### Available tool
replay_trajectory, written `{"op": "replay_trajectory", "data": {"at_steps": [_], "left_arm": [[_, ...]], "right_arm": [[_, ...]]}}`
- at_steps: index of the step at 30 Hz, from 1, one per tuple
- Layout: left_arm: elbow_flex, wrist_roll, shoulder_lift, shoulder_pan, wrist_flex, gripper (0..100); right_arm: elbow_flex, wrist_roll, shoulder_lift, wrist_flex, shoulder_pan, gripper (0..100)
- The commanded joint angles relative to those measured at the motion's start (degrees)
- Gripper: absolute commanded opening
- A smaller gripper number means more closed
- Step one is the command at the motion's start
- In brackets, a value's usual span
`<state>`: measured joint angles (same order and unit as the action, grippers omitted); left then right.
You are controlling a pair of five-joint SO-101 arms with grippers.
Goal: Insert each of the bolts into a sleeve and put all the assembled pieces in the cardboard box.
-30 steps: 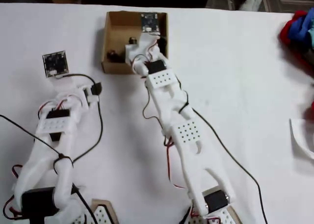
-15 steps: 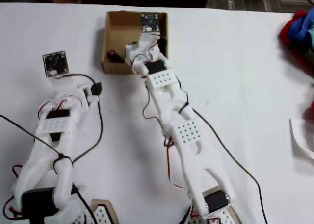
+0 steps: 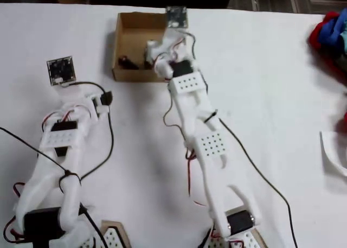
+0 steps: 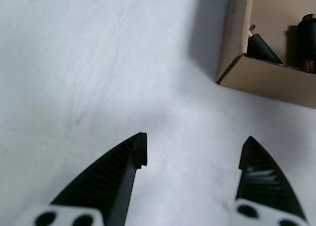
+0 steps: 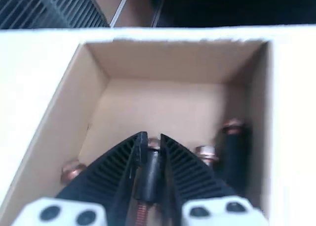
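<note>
Overhead, a brown open-topped cardboard box (image 3: pixel 116 52) sits in the upper middle of the frame on the white counter (image 3: pixel 271 85), with small dark pieces (image 3: pixel 127 62) lying along its lower wall. The white right arm (image 3: pixel 209 145) runs from the lower edge of the frame up to the box, its wrist end over the box's right-hand part. The white left arm (image 3: pixel 59 137) is folded in the lower left of the frame, apart from the box. A heap of red and blue cloth (image 3: pixel 328 31) lies at the right edge. From the left wrist, the left hand (image 4: pixel 195 139) hangs over bare counter with its two black ridged fingers (image 4: pixel 118 171) spread wide and nothing between them. A corner of the box lies just beyond, and inside it a tapered black sleeve (image 4: pixel 261 48) leans near the wall, beside a second dark sleeve (image 4: pixel 306 35) with copper thread showing at its end. From the right wrist, the right hand (image 5: pixel 152 137) is over the open box, its fingers drawn close onto a black sleeve with a copper bolt (image 5: pixel 149 174) through it. The bolt's head shows at the fingertips and its thread sticks out of the sleeve's other end. Whether this piece touches the box floor cannot be told. Down in the box a loose copper bolt head (image 5: pixel 72 169) shows close to one side wall. Close to the opposite wall lies a black sleeve (image 5: pixel 234 147) with a copper head at its far end, with another copper head (image 5: pixel 205 153) just beside it.
</note>
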<state>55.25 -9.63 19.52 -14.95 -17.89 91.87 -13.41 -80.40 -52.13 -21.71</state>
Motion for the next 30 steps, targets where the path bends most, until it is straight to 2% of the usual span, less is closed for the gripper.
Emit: {"op": "replay_trajectory", "data": {"at_steps": [1, 8, 10, 13, 17, 20, 25, 30], "left_arm": [[-0.3, -0.1, 0.3, 0.6, 1.0, 31], [-2.7, -0.1, 0.9, 0.4, -0.7, 31], [-5.8, 0.9, 2.6, 0.4, -5.6, 31], [-11.5, 8.3, 9.6, 1.2, -19.0, 31], [-15.3, 17.8, 22.2, 3.9, -34.7, 31], [-14.9, 20.9, 31.6, 4.7, -42.9, 31], [-9.9, 18.5, 48.6, 4.5, -52.8, 31], [1.5, 13.8, 68.0, 4.7, -54.3, 31]], "right_arm": [[3.4, 0.0, 5.3, -8.6, 2.5, 2.0], [3.7, 0.3, 21.4, -32.6, 7.5, 2.1], [3.7, 0.4, 26.2, -39.9, 7.3, 2.2], [3.4, 0.4, 32.4, -49.4, 5.9, 2.0], [3.7, 0.4, 39.0, -49.5, 6.4, 2.0], [2.5, 0.3, 46.4, -49.5, 5.3, 2.0], [-8.4, 0.3, 63.2, -49.5, 4.7, 2.0], [-38.9, 0.3, 86.5, -49.5, 5.1, 2.0]]}}
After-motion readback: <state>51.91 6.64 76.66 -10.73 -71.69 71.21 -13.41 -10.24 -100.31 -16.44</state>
